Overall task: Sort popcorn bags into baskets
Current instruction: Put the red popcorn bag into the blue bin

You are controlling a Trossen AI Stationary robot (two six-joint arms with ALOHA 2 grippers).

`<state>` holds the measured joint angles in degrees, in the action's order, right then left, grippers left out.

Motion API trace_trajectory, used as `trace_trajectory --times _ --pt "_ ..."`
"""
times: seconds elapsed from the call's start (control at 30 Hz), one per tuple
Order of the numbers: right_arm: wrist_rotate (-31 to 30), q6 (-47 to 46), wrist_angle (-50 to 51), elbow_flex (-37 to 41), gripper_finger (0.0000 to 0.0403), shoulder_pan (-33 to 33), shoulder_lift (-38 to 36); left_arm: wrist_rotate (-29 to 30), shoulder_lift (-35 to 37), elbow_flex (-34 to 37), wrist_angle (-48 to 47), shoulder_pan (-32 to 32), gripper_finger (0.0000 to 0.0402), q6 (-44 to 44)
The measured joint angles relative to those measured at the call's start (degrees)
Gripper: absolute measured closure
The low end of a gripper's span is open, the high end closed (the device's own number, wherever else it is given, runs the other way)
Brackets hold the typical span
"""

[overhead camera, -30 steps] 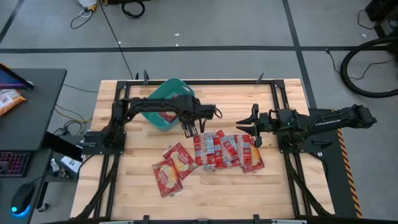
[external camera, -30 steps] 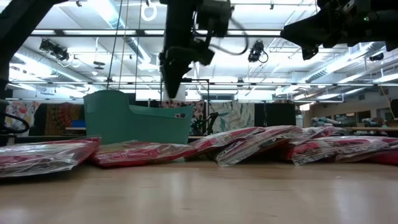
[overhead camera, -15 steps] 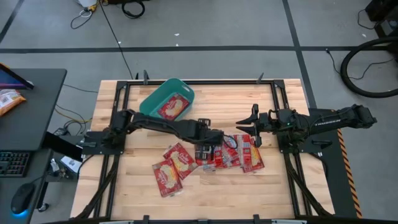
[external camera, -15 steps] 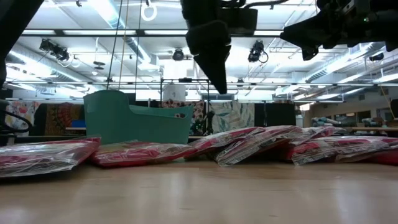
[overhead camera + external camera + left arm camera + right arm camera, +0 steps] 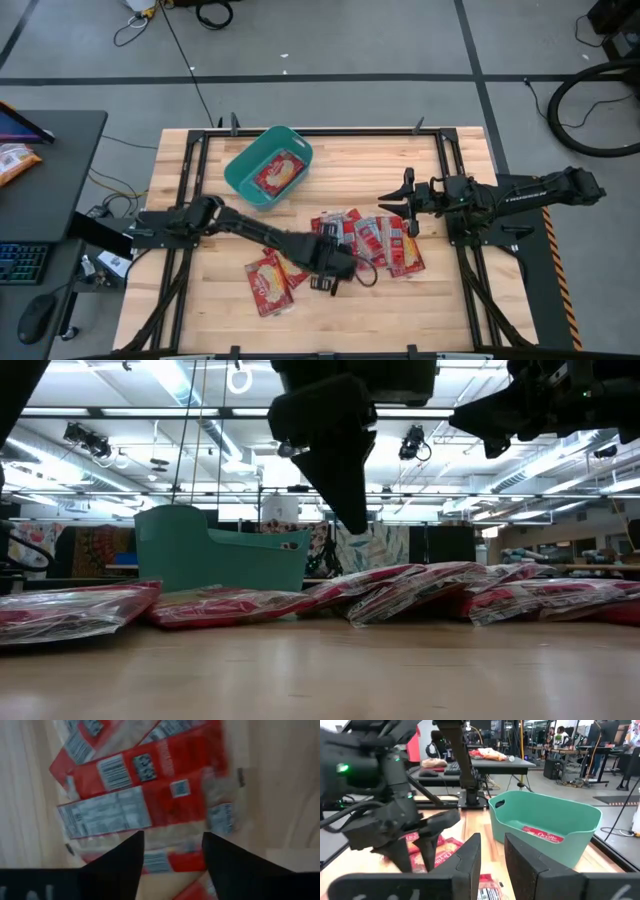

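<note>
The teal basket (image 5: 240, 170) stands at the table's far left with one red popcorn bag (image 5: 278, 172) lying in it; the basket also shows in the low view (image 5: 220, 555) and the right wrist view (image 5: 545, 817). Several red bags (image 5: 378, 240) lie overlapping in a row at mid-table, and two more (image 5: 268, 282) lie nearer the front. My left gripper (image 5: 328, 264) is open and empty, pointing down above the left end of the row (image 5: 150, 785), clear of it in the low view (image 5: 352, 520). My right gripper (image 5: 402, 204) is open and empty, hovering over the row's right part.
A black desk (image 5: 50, 170) with a keyboard and an orange snack bag (image 5: 15, 162) stands left of the table. Black frame rails (image 5: 320, 131) run along the table's edges. Bare wood (image 5: 400, 310) lies between the bags and the near edge.
My left gripper has swung from beside the basket toward the table's near edge and somewhat to the right, ending over the left end of the row of bags, a little lower than before. It stays open. The basket, hidden under the arm before, now shows with its bag inside.
</note>
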<state>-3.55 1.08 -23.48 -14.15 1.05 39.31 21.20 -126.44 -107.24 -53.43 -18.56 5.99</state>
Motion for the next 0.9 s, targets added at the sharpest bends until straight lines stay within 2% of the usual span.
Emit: trace_trajectory --times 0.17,0.27,0.53,0.9 --pt "0.0 0.0 -0.58 0.0 0.0312 -0.01 0.39 1.01 -1.02 0.0 0.03 -2.69 0.013 4.74" --pt "0.02 -0.02 -1.2 0.0 0.0312 -0.01 0.88 2.02 -1.86 -0.02 -0.39 -3.52 0.0114 6.07" --pt "0.13 -0.02 -2.05 0.0 0.0312 -0.01 1.84 7.51 -5.21 0.07 -0.68 -4.22 0.0111 6.73" --pt "0.19 0.02 -3.07 -0.02 0.0312 0.03 2.79 8.57 -8.42 -0.12 -2.47 -4.2 0.0111 7.33"
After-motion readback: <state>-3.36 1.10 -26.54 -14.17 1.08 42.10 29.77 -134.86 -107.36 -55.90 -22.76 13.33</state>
